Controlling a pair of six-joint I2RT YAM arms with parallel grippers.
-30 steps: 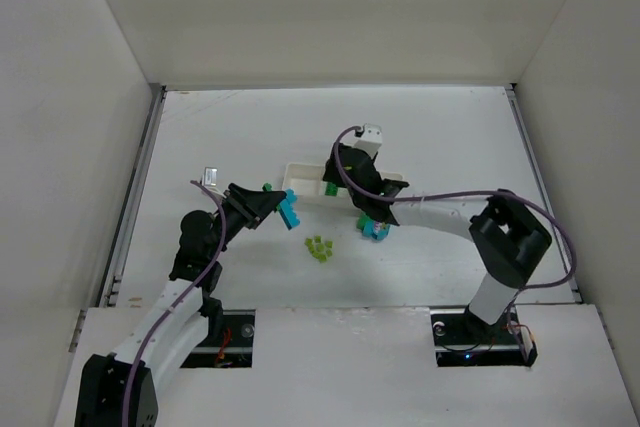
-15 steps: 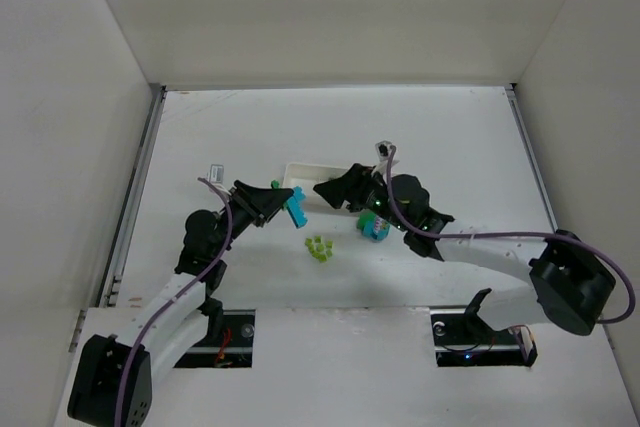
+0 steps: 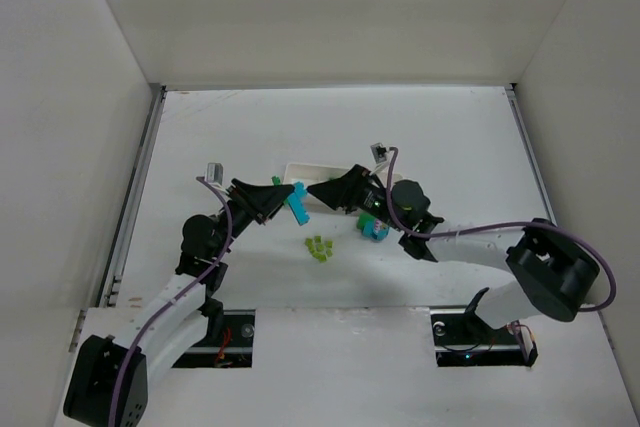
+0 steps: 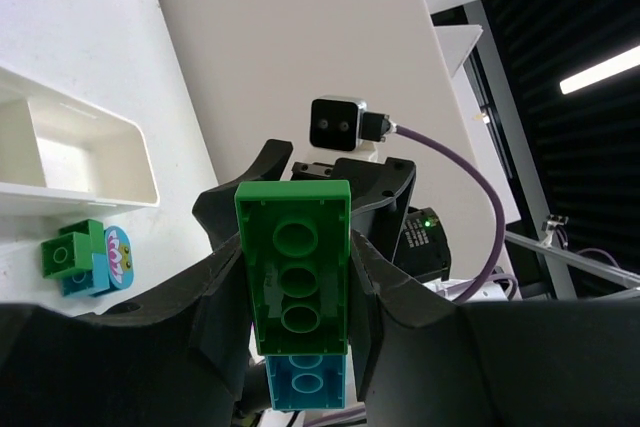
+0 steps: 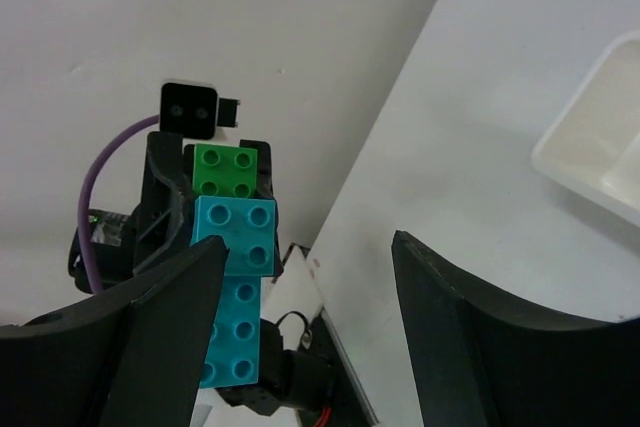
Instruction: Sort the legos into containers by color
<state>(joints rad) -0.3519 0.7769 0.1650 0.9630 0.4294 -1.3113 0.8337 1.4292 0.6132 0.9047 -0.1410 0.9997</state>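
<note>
Jaws of left gripper (image 4: 298, 297) pinch a green-and-cyan lego stack (image 4: 292, 247); right gripper (image 5: 300, 337) gapes empty; only overhead shows yellow-green legos (image 3: 319, 247).

right gripper (image 5: 308, 247) agape | facing stacked green-cyan legos (image 5: 232, 277) (clamped in left gripper (image 5: 215, 197)) | tray (image 5: 590, 157) right

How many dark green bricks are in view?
2. One dark green brick is in the left hand, joined to a cyan brick; a second green brick sits on the table by the tray. Others may be hidden.
</note>
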